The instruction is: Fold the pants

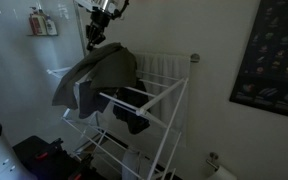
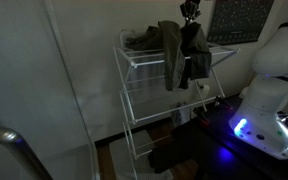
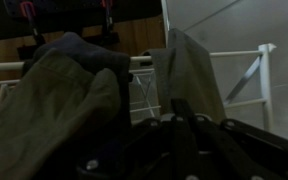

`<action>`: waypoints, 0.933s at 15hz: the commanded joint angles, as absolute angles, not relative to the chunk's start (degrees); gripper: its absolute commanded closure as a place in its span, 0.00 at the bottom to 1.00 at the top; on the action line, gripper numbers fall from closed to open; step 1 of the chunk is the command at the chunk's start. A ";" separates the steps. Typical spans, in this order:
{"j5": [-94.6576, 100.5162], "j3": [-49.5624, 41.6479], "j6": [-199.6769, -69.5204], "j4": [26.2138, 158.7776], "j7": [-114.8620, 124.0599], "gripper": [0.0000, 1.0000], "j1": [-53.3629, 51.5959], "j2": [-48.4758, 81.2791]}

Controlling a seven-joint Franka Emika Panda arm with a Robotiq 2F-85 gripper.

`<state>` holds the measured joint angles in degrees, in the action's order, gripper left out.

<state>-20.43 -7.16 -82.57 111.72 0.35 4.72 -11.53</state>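
Note:
The pants (image 1: 96,78) are olive-khaki and lie draped over the top rails of a white drying rack (image 1: 172,110); they also show in the other exterior view as the pants (image 2: 172,55) on the rack (image 2: 134,90). My gripper (image 1: 95,38) comes down from above onto their upper edge, seen too as the gripper (image 2: 190,18). In the wrist view the dark fingers (image 3: 176,118) are pressed together, with a strip of the pants (image 3: 192,75) running into them. The bulk of the cloth (image 3: 54,115) lies to the left.
A smaller black garment (image 1: 134,108) hangs from a top rail and shows as dark cloth (image 2: 197,55) beside the pants. A framed poster (image 1: 279,55) hangs on the wall. The white robot base (image 2: 269,85) stands close to the rack. Bottles (image 1: 42,22) sit on a wall holder.

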 commanded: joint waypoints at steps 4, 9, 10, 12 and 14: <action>-14.58 -5.17 -73.55 104.45 3.68 0.59 4.45 -10.95; 0.25 -5.39 -75.61 106.71 5.56 0.22 5.59 -11.96; 2.27 -5.60 -78.28 108.77 5.41 0.16 5.93 -12.62; 5.06 -6.10 -83.55 112.39 5.57 0.01 6.60 -13.34; 6.94 -6.65 -91.46 117.16 5.65 0.37 7.32 -14.03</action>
